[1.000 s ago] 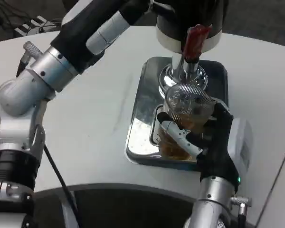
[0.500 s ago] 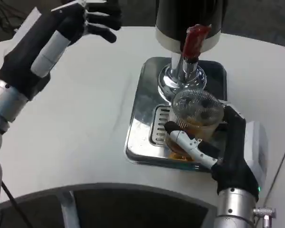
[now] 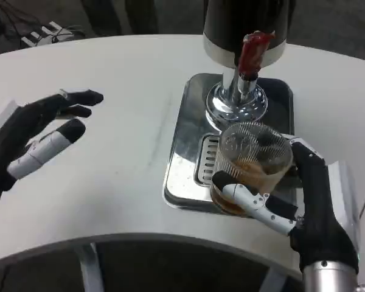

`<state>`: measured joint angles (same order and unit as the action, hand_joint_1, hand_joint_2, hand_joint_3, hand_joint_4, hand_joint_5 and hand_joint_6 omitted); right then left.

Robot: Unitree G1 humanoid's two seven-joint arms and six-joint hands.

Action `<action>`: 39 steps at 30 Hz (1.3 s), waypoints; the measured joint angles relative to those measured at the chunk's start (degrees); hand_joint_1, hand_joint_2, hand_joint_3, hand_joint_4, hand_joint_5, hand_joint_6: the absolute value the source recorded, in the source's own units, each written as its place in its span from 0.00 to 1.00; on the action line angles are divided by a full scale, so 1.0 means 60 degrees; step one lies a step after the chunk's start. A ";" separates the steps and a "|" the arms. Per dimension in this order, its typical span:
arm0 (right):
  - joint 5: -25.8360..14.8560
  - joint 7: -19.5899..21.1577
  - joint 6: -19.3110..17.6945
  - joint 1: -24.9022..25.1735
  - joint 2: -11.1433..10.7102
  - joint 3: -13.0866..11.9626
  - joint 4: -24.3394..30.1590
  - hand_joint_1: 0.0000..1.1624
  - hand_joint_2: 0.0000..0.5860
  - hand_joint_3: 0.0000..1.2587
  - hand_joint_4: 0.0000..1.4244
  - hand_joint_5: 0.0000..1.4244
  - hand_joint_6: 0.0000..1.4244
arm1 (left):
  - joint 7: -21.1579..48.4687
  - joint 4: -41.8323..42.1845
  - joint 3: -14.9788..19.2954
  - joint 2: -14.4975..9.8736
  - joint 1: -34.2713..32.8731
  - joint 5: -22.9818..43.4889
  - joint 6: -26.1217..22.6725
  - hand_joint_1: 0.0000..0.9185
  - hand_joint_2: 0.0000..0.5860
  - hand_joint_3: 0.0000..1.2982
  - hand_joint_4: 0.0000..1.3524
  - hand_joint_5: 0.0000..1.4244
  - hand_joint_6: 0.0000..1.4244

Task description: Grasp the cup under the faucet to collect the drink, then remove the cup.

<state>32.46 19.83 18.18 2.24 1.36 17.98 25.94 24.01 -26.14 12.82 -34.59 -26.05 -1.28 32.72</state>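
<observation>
A clear ribbed plastic cup [image 3: 250, 159] with amber drink in it stands over the front of the shiny metal drip tray [image 3: 188, 128]. My right hand [image 3: 307, 207] grips the cup from its right side, thumb across the front and fingers around the back. Just behind the cup is the dispenser's chrome faucet [image 3: 237, 100] with its red tap handle [image 3: 253, 52]. My left hand [image 3: 33, 143] hovers over the table at the left with its fingers apart and nothing in it.
The dark dispenser body [image 3: 246, 24] rises at the back of the tray. The white table [image 3: 121, 158] has a curved front edge close to my arms. Cables [image 3: 45, 30] lie beyond the table's far left edge.
My left arm has swung down and back from the dispenser to the left of the table. The right hand has drawn the cup a little forward and right from under the faucet.
</observation>
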 measured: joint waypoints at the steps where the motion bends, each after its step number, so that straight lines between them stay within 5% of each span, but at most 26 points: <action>1: 0.0008 -0.0056 0.0001 -0.0048 -0.0015 0.0001 0.0064 0.70 0.22 0.70 0.73 0.76 0.42 | -0.0007 0.0092 -0.0039 0.0000 0.0069 -0.0059 0.0002 0.00 0.05 0.22 0.10 0.10 0.11; 17: 0.0401 -0.1864 -0.0021 -0.0591 -0.0750 -0.0536 0.1412 0.72 0.20 0.71 0.74 0.77 0.42 | -0.0318 0.3115 -0.1112 -0.0008 0.1887 -0.1381 -0.0381 0.00 0.08 0.11 0.00 0.00 0.03; 33: 0.0783 -0.2770 -0.0410 -0.1143 -0.1434 -0.0606 0.2260 0.77 0.16 0.72 0.74 0.77 0.44 | -0.0294 0.6037 -0.1319 -0.0224 0.3694 -0.2756 -0.1647 0.00 0.09 0.02 0.00 0.00 0.00; 39: 0.0902 -0.2817 -0.0645 -0.1275 -0.1403 -0.0490 0.2534 0.79 0.15 0.73 0.74 0.77 0.44 | -0.0313 0.6791 -0.1242 -0.0211 0.4336 -0.2929 -0.2160 0.00 0.09 0.02 0.00 0.00 0.00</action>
<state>37.87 2.93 14.31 -5.41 -7.05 15.04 41.15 22.14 14.60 5.37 -35.86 -0.03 -18.86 19.76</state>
